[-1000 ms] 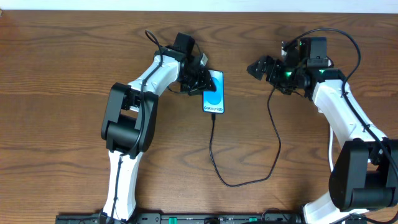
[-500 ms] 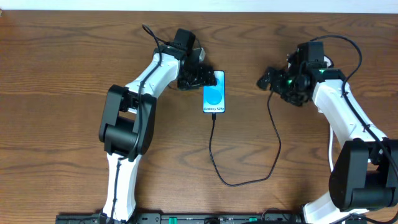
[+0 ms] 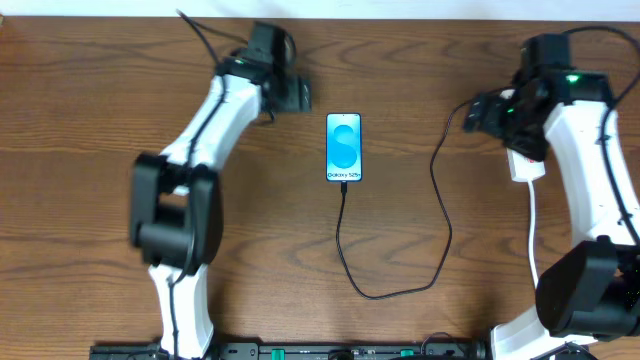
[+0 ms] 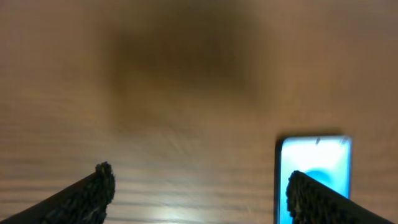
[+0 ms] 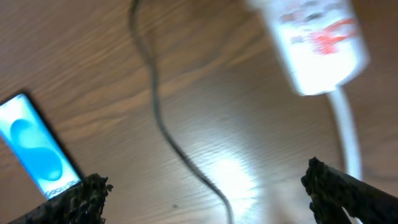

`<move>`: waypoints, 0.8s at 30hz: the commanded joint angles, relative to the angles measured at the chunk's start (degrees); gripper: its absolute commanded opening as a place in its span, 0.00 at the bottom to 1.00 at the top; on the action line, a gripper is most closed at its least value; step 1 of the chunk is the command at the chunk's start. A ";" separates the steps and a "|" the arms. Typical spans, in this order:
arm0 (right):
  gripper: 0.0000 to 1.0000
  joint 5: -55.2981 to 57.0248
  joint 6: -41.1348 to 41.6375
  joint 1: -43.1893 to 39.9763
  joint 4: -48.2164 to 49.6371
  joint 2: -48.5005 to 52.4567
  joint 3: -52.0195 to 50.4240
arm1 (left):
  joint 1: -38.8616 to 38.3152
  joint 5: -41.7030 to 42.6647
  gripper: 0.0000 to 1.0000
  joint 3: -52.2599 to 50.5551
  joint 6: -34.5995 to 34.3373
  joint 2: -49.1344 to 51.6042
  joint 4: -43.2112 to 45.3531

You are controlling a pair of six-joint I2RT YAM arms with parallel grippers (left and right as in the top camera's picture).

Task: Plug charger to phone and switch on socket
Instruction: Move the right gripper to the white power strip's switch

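Black-framed cyan-screened smartphone (image 3: pixel 343 148) lies on brown wooden bench (image 3: pixel 80 200), thin black charger cable (image 3: pixel 339 230) meeting its six-o'clock edge. Left gripper (image 4: pixel 202 186) released, at ten o'clock; right gripper (image 5: pixel 205 183) spread empty by white power strip (image 5: pixel 314 43), seemingly for switching.

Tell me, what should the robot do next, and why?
Probably lower the open right gripper onto a red-marked switch of the power strip: the charger cable already meets the bottom edge of the phone, so switching on seems all that remains.
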 commanded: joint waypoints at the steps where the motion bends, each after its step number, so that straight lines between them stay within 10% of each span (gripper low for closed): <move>1: 0.99 6.75 -1.14 -3.89 -1.33 -0.31 2.45 | -0.07 -11.89 0.92 0.11 2.93 -9.29 2.78; 24: 0.99 6.47 -3.58 -21.66 -6.01 19.69 19.69 | -0.09 -12.28 0.93 -0.17 2.93 -11.98 4.61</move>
